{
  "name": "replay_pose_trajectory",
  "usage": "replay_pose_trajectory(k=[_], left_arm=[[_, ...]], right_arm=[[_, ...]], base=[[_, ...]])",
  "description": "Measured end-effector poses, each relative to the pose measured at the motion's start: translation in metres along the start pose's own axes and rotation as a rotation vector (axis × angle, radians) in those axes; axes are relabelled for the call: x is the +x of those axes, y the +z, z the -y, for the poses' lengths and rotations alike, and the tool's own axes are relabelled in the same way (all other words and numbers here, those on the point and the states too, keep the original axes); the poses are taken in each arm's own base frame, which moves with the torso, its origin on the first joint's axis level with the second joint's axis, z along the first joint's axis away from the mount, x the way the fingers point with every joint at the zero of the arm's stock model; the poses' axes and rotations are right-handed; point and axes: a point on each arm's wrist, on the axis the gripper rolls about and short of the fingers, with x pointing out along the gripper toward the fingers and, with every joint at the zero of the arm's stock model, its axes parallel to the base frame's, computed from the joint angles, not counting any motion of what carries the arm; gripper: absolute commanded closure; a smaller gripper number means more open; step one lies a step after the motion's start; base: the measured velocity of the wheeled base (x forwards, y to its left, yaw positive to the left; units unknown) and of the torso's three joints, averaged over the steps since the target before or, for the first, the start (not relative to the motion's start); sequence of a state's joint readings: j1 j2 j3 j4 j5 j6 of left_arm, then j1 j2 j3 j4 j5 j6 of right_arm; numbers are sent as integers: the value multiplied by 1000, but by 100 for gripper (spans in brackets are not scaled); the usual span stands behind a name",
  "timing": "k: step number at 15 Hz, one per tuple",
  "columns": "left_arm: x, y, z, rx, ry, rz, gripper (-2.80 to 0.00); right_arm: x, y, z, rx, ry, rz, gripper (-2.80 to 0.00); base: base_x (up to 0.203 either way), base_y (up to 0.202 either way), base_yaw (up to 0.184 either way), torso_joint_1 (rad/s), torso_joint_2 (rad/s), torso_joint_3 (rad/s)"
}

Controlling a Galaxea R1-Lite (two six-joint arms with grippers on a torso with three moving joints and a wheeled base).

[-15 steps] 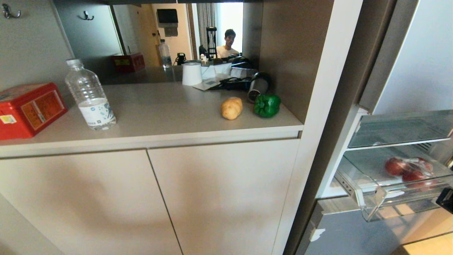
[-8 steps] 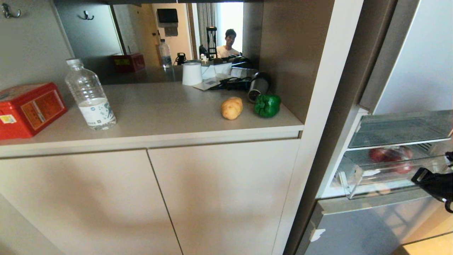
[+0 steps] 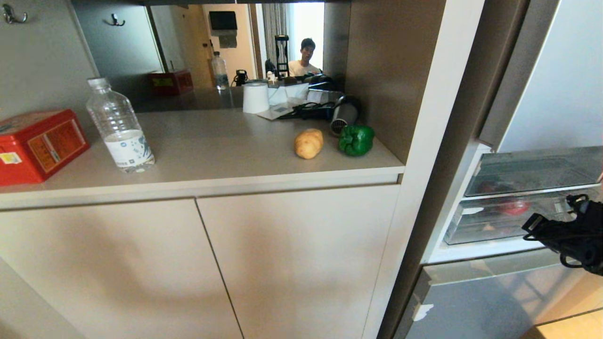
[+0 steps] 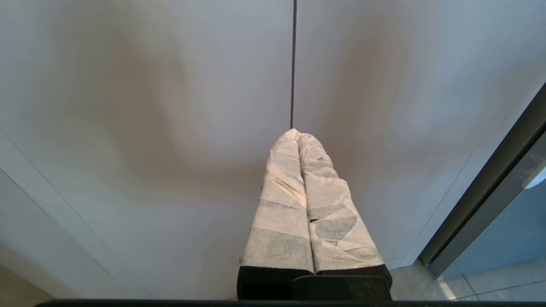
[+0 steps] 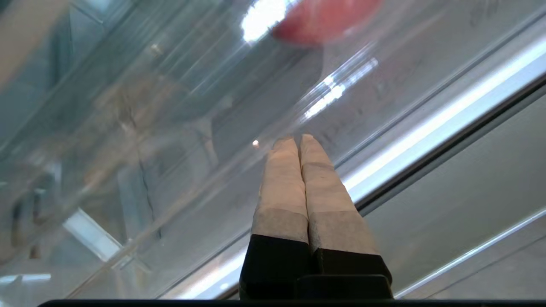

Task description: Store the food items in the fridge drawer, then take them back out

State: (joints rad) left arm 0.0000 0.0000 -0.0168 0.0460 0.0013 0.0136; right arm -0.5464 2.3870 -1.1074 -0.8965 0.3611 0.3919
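The tan potato point(image 3: 309, 143) and the green bell pepper point(image 3: 356, 140) lie side by side on the counter's right end, far from both grippers. The clear fridge drawer point(image 3: 494, 221) sits pushed into the fridge under a glass shelf point(image 3: 532, 169), with red round items point(image 3: 516, 207) inside. My right gripper point(image 3: 530, 226) is shut and empty, and its taped fingertips point(image 5: 313, 147) rest against the drawer's clear front wall point(image 5: 170, 128). My left gripper point(image 4: 296, 133) is shut on nothing, parked low facing the cabinet doors point(image 4: 170, 106), outside the head view.
A water bottle point(image 3: 120, 127) and a red box point(image 3: 37, 143) stand at the counter's left. A paper roll point(image 3: 255, 98) and a hair dryer point(image 3: 344, 115) lie at the back, before a mirror showing a person point(image 3: 304, 59). A grey fridge panel point(image 3: 485, 301) sits below the drawer.
The drawer has slid from pulled out to fully in. My shut right gripper has moved inward with it, staying at its front wall.
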Motion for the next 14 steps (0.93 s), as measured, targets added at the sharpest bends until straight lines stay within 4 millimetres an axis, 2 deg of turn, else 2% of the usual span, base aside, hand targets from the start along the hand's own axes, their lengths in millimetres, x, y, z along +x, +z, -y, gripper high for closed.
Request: replay_pose_trajectory(k=[4,7,10,12,14], left_arm=[[0,0,0,0,0,0,0],[0,0,0,0,0,0,0],[0,0,0,0,0,0,0],[0,0,0,0,0,0,0],[0,0,0,0,0,0,0]], right_arm=[[2,-3,1,52,3,1,0],[-22,-3,3,72,-26,-18,0],[-70,13,5,99,-82,2,0],[-112,22,1,120,-127,11,0],[-157,26,-12,114,-150,15,0]], base=[[0,0,0,0,0,0],[0,0,0,0,0,0],[0,0,0,0,0,0],[0,0,0,0,0,0],[0,0,0,0,0,0]])
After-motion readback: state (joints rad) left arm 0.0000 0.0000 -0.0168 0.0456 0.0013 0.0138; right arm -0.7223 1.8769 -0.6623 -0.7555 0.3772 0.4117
